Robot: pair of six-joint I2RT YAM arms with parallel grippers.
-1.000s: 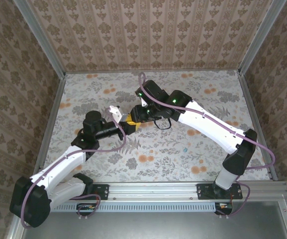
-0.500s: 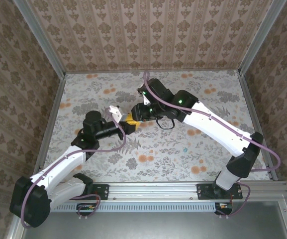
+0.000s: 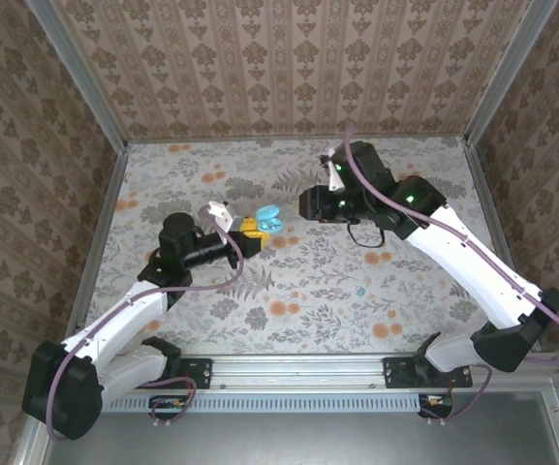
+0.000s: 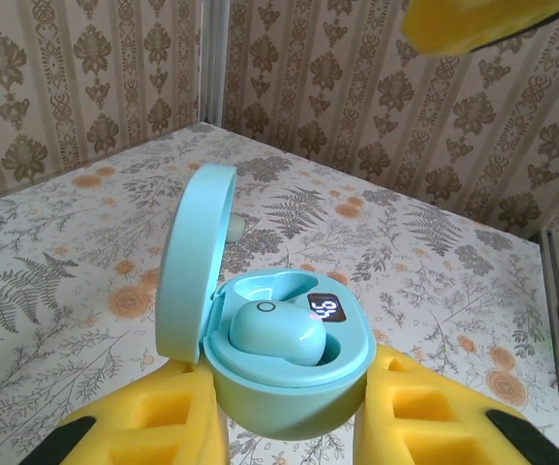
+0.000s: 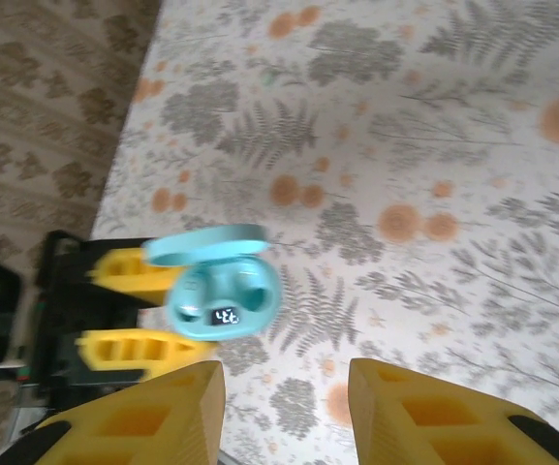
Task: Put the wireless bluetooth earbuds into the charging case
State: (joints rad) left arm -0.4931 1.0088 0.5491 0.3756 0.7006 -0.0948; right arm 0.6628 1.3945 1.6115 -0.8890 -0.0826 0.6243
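The left gripper (image 4: 289,421) grips the charging case (image 4: 289,373), its yellow fingers (image 4: 153,426) pressed against the case's two sides. The case is open. In the left wrist view its lid (image 4: 194,262) stands up on the left side. One earbud (image 4: 277,334) sits in a well inside, just beside a small lit display (image 4: 326,310). In the top view the right gripper (image 3: 308,203) hovers to the right of the case and apart from it. Its fingers (image 5: 163,407) are partly open with nothing between them. On the table (image 3: 424,320), right of the case and nearer the arm bases, lies a tiny teal speck (image 3: 360,290). It is probably the second earbud, though it is too small to be sure.
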